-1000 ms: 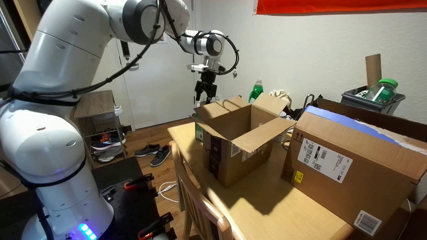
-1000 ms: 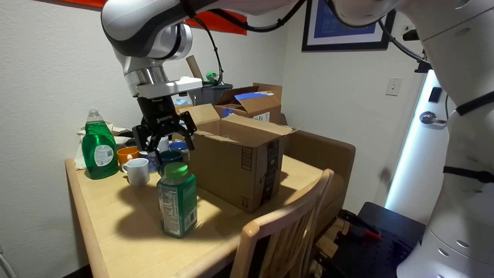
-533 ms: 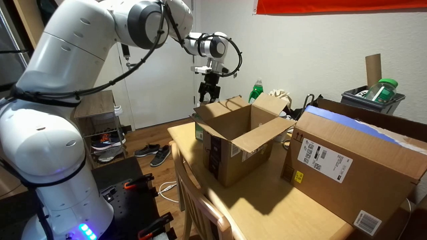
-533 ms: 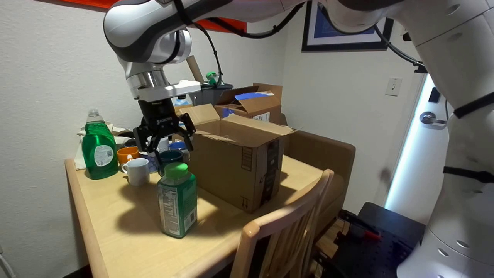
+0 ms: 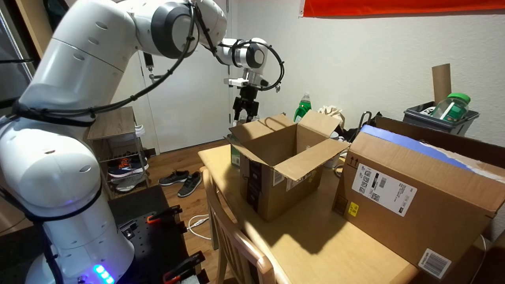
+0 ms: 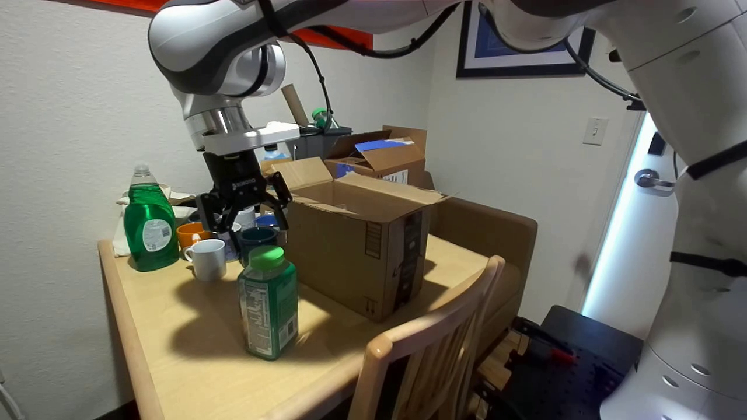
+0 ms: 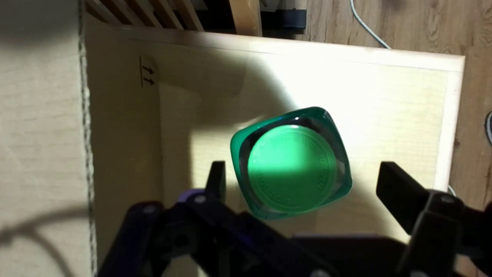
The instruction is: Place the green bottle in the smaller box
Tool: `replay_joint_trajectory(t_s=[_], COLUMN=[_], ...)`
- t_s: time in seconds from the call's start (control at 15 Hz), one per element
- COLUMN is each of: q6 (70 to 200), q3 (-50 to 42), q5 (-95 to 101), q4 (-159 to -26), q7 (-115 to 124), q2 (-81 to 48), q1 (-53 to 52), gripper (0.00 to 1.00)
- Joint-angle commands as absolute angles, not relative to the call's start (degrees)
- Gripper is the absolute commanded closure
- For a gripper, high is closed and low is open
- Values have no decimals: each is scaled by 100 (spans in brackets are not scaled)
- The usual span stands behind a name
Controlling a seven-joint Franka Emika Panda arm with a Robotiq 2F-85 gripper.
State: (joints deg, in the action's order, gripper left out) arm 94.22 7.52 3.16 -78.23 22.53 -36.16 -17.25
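A square-sided green bottle (image 6: pixel 268 309) with a bright green lid stands upright on the table; in an exterior view only a strip of this bottle (image 5: pixel 235 156) shows behind the box. My gripper (image 6: pixel 251 230) is open above it, pointing down. In the wrist view the lid (image 7: pixel 292 169) lies between the spread fingers (image 7: pixel 217 179), nearer the left one and touching neither. A taller translucent green bottle (image 6: pixel 150 227) with a white label stands by the wall. Beside the square bottle is the smaller box (image 5: pixel 292 193), flaps open; the far part of its inside floor is hidden.
Mugs, including a white mug (image 6: pixel 208 259) and an orange mug (image 6: pixel 192 233), stand near the smaller box. A wider cardboard box (image 5: pixel 418 205) sits at the table's other end. A wooden chair (image 6: pixel 432 338) is pushed against the table edge. Box flaps rise close to my gripper.
My open gripper has come down slightly and shifted a little sideways above the square green bottle. Bottles and boxes have stayed where they were.
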Motion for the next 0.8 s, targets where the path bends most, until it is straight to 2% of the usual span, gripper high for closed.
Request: replay_joint_trajectory(t_s=[0.0,0.47,0.6,0.67,0.73], q6=[9460,9463,9469,9469,9469], q3=[697,698,700,700,700], q5=[184,152,143,142,136], q4=[-7721,-7746,-7758,-7761,-7762], q7=[2178,2170,2171,2168,2172], q2=[-3729,-3851,-3864,-3871,-3878], q1=[-1765,-1755,-1753,-1754,-1753], gripper=[0,0,5,3,18])
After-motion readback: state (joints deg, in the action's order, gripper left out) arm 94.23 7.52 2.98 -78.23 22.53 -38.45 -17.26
